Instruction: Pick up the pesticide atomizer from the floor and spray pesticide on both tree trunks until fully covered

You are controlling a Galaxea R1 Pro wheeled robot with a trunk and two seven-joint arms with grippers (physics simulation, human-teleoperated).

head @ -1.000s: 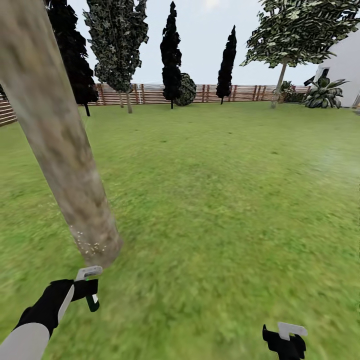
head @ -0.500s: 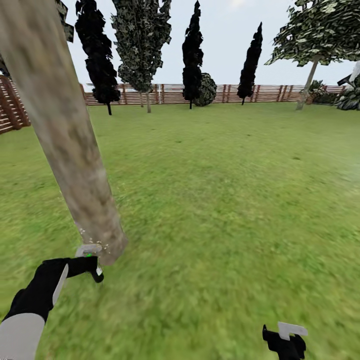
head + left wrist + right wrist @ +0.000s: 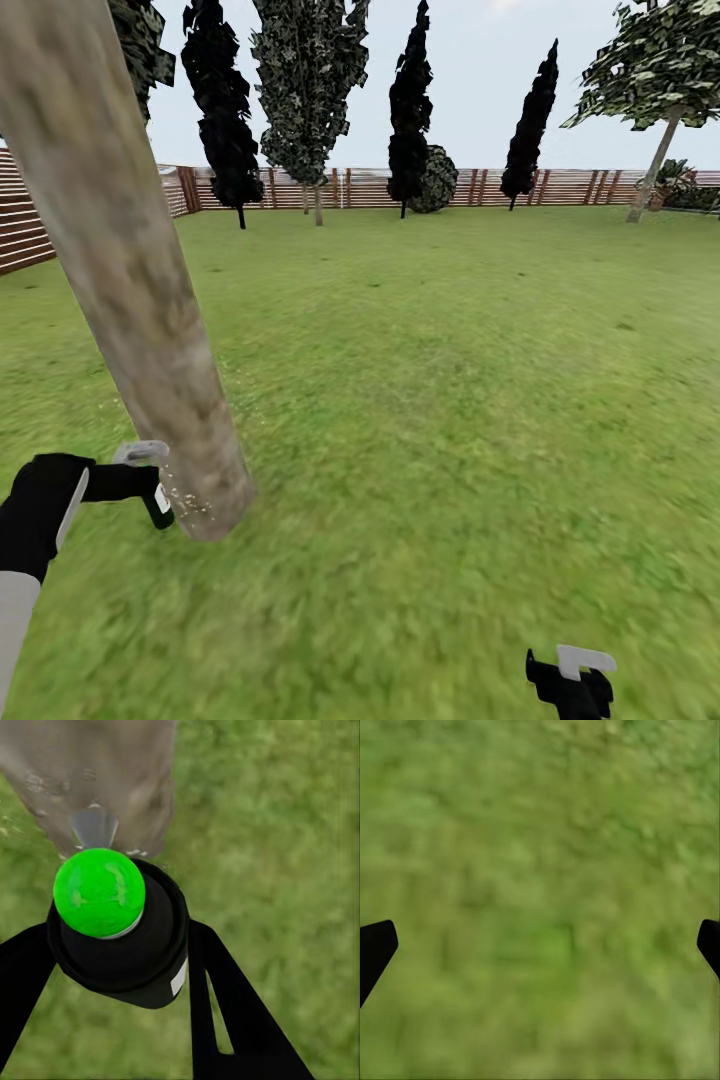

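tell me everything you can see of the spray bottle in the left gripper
The spray bottle is a black, round-bodied container with a bright green dome cap and a small white label on its side. A grey nozzle piece sticks out beyond the cap, aimed at the base of the thick grey-brown tree trunk, where pale specks dot the bark. The left gripper holds it, black fingers on either side, above the grass.

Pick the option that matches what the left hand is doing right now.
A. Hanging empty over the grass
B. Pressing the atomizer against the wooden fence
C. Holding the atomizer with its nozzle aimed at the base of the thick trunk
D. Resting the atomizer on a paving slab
C: the left hand grips the atomizer, and its nozzle points at the thick trunk near the ground, where pale specks dot the bark.
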